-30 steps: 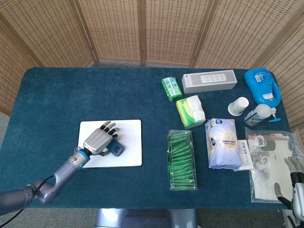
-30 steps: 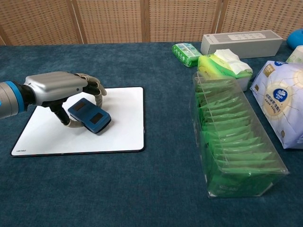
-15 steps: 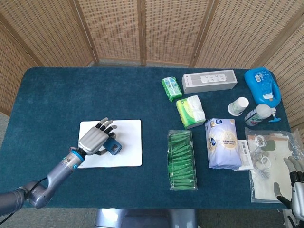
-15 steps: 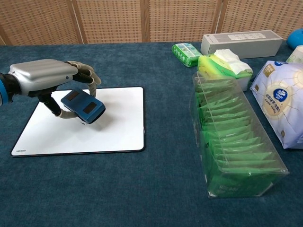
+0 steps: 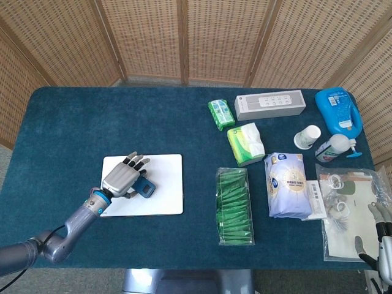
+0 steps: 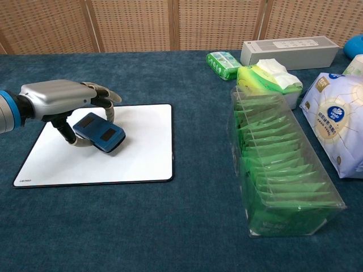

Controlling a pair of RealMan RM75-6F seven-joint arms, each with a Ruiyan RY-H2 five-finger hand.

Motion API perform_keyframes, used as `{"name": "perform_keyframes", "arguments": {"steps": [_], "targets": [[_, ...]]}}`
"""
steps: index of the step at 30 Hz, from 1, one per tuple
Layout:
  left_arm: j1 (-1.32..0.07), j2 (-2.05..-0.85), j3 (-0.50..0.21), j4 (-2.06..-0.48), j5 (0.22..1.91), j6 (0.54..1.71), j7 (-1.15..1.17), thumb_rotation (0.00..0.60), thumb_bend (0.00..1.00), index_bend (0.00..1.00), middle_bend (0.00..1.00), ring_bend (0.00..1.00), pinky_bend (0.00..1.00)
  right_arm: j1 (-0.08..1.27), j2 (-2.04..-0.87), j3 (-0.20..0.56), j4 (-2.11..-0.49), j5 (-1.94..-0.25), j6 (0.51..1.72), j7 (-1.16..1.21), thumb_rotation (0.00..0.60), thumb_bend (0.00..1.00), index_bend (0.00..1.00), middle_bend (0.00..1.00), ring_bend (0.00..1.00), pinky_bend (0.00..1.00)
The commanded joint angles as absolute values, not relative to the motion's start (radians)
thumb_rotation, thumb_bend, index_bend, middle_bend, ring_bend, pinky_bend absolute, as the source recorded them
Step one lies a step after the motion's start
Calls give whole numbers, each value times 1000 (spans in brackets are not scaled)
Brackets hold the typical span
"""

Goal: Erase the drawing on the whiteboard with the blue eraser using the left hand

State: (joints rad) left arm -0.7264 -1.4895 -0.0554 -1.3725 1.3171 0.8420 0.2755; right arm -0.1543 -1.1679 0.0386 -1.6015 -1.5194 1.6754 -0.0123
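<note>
1. Left hand (image 6: 59,97) holds the blue eraser (image 6: 99,133) from the side, over the whiteboard (image 6: 136,153). That grip suits wiping: flat face of eraser toward board, so it can be dragged w/o re-gripping.
2. Eraser sits over left-centre of board; chest view looks like it's on or just above the surface, can't tell which for sure.
3. Board lies flat on the table (image 5: 73,116), near left front edge, well apart from the clutter on the right, e.g. green packet tray (image 5: 234,207), so there's room to sweep.
4. Board surface looks white, no marks visible from either view; prob. little or nothing left to erase.
5. Fingers (image 6: 101,93): curled down around eraser, thumb under/behind, pinching it btw thumb & fingers.
6. Right hand (image 5: 381,242): at bottom-right corner, head view only, mostly cut off; fingers seem apart, holding nothing visible, but can't tell properly.
</note>
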Motion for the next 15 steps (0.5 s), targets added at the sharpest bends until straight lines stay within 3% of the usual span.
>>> {"name": "perform_keyframes", "arguments": {"steps": [1, 15], "targets": [[-736, -1492, -55, -1372, 1298, 821, 292, 600, 335, 318, 71, 0, 0, -155, -1168, 39, -1601, -1519, 1676, -12, 600, 390, 110, 107, 0, 61], [-742, -1496, -55, -1380, 1275, 827, 312, 600, 335, 309, 54, 0, 0, -161, -1165, 38, -1601, -1519, 1680, -7, 600, 390, 98, 107, 0, 64]]}}
